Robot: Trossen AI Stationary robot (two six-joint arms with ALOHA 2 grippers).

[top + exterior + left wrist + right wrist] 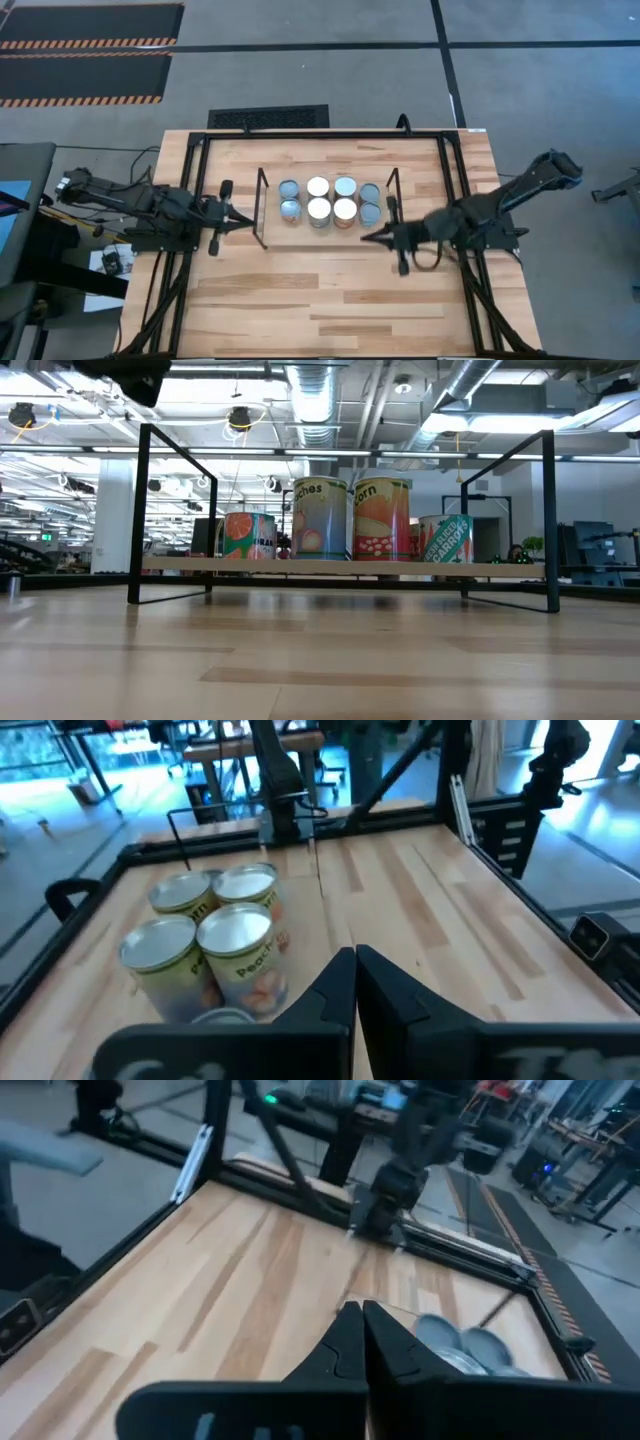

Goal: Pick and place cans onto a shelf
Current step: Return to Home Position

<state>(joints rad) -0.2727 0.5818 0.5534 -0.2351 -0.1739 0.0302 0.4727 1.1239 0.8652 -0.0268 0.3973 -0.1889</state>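
Pressed-together fingers show on both arms, the left gripper (250, 222) just beside one short end of the shelf (310, 237), the right gripper (366, 237) by its other end, and eight cans (331, 201) standing clustered on it in two rows.
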